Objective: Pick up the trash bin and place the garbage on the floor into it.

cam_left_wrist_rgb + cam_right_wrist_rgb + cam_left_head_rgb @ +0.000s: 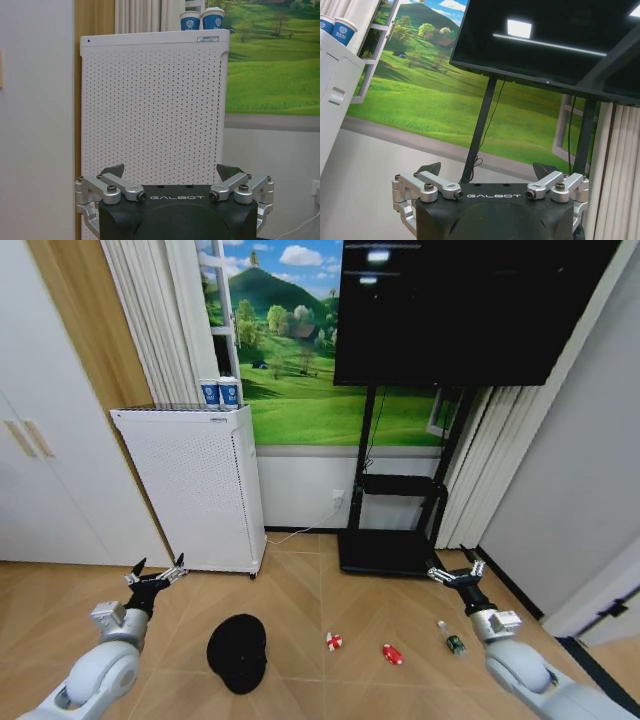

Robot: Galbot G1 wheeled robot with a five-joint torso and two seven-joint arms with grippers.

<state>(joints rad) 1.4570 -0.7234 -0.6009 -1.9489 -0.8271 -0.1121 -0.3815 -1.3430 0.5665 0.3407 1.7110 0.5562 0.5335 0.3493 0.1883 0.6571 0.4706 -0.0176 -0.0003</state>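
Left gripper (157,575) jaws wide open, nothing held, raised above the floor (290,590); white perforated cabinet (155,105) straight ahead of the jaws, two blue paper cups (201,20) on its top. Right gripper (456,573) jaws wide open too, nothing held, facing the TV stand (480,130) and black screen (550,40). Trash bin (238,652) on the floor, below and inward of the left jaws, standing upright. Garbage lies between the bin and the right jaws: red-and-white piece (334,641), red piece (392,654), small bottle (451,638) nearest, just below the right jaws. All well apart from both grippers.
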